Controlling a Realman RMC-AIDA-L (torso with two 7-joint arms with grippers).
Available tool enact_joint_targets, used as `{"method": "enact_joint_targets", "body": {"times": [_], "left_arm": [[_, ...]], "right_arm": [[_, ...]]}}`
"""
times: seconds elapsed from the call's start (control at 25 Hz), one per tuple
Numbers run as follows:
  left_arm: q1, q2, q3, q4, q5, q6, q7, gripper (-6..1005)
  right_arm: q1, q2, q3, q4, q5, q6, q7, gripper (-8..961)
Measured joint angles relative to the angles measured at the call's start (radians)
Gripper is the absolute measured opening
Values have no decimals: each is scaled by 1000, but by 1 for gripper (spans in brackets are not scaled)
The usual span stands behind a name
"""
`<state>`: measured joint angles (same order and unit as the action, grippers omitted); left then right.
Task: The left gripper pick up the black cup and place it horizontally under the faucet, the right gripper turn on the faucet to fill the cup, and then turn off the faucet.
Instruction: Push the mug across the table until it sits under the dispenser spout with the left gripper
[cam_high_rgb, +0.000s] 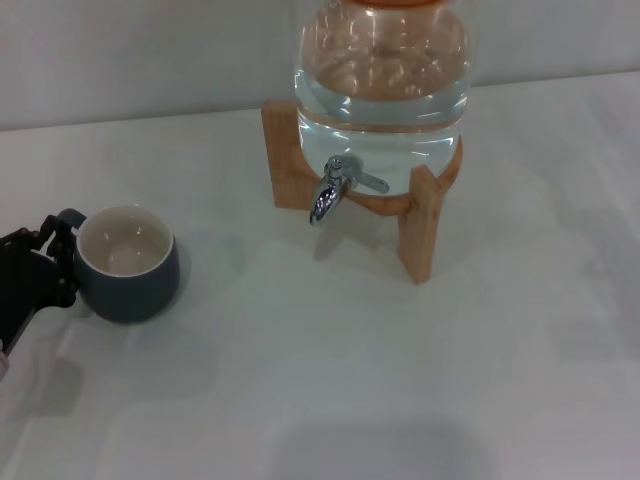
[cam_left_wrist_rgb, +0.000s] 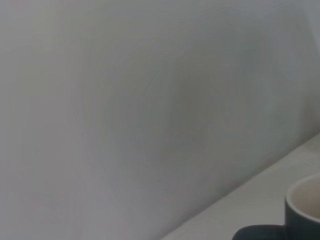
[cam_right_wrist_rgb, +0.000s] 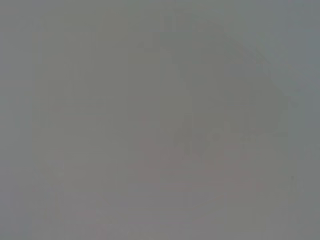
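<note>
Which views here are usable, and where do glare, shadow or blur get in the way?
Head view: usable; highlights glare on the large clear glass jar and small chrome faucet; soft shadows lie beside the squat black ceramic cup, with the black-clawed left hand at its handle. Left wrist view: mostly featureless grey, cup cropped at the frame edge. Right wrist view: blank grey, showing nothing.

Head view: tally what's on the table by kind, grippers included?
Dark grey-black ceramic cup with cream lining: 1
Clear glass water jar: 1
Tan wooden stand: 1
Shiny chrome faucet: 1
Black claw left gripper: 1
Total: 5
</note>
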<state>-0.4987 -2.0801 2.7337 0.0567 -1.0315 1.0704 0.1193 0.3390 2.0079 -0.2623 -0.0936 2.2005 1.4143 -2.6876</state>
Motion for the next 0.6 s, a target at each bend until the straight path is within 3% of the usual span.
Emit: {"method": "enact_joint_targets", "body": {"times": [0.6], "left_arm": [[-24,-3,1,2,25,-14,-13,76]], "right_arm": [[0,-1,-2,0,1,0,0,856]]}}
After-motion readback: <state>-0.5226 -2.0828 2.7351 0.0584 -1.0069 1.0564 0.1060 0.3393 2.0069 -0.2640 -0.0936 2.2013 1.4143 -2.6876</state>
